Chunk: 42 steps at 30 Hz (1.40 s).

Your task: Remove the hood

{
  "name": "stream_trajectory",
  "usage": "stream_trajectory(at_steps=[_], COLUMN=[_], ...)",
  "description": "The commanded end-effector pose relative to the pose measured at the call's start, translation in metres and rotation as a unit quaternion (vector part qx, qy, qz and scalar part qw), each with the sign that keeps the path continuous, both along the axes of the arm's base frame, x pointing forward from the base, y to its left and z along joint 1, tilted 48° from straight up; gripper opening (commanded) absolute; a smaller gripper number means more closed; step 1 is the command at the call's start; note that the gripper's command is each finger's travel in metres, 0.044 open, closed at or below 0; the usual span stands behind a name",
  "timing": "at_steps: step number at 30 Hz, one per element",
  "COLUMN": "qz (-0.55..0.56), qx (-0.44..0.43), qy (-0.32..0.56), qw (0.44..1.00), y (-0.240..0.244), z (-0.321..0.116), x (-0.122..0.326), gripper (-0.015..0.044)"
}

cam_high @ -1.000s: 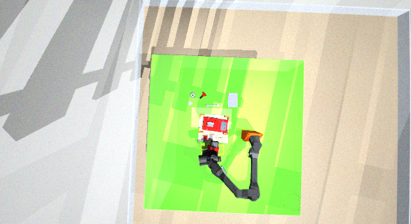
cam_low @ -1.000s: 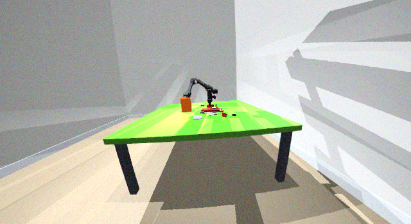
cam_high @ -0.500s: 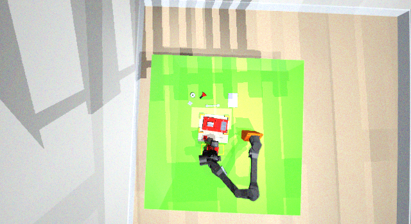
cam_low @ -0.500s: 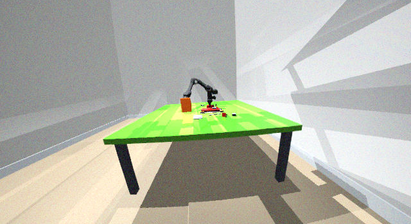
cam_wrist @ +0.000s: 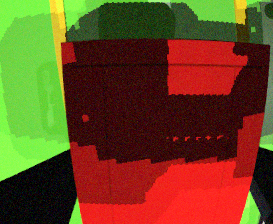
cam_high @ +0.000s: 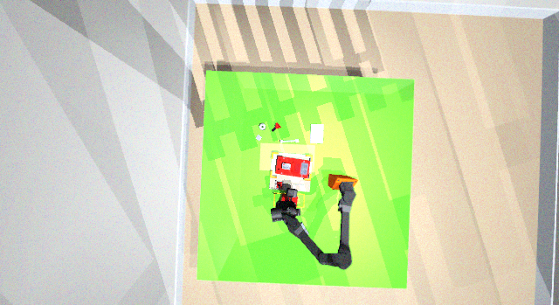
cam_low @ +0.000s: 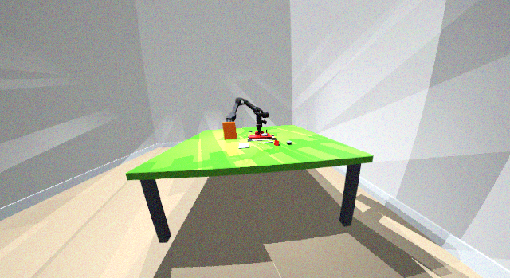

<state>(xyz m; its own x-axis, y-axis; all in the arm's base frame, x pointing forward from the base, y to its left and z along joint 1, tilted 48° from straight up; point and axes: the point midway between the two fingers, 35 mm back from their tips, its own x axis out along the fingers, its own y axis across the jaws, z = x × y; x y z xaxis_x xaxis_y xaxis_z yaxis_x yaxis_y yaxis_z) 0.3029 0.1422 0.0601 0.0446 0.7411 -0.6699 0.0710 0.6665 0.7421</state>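
On the green table [cam_high: 376, 135], a white card [cam_high: 317, 134] lies well apart from a small white ring [cam_high: 259, 127]. A red-and-black piece [cam_high: 278, 126] sits just beside the ring, and a thin white bar [cam_high: 289, 141] lies between the card and a tiny pale piece [cam_high: 258, 138].

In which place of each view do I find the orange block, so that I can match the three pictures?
Top: the orange block is right of centre, at the end of the black arm.
Exterior: it stands left of centre, below the arm's lower end.
Wrist: it is not in this picture.
Shared landmark: the green table top shows in all three views.
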Motion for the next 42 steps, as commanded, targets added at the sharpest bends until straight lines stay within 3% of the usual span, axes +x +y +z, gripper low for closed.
stream_trajectory(at_steps=[1, 9, 18, 42], qz=[0.000, 0.000, -0.001, -0.001], qx=[0.000, 0.000, -0.002, -0.001], qy=[0.000, 0.000, -0.001, -0.001], qw=[1.000, 1.000, 1.000, 1.000], y=[0.000, 0.000, -0.052, -0.054], z=[0.000, 0.000, 0.046, 0.048], x=[0.000, 0.000, -0.003, -0.003], gripper=[0.0236, 0.0440, 0.0440, 0.0440])
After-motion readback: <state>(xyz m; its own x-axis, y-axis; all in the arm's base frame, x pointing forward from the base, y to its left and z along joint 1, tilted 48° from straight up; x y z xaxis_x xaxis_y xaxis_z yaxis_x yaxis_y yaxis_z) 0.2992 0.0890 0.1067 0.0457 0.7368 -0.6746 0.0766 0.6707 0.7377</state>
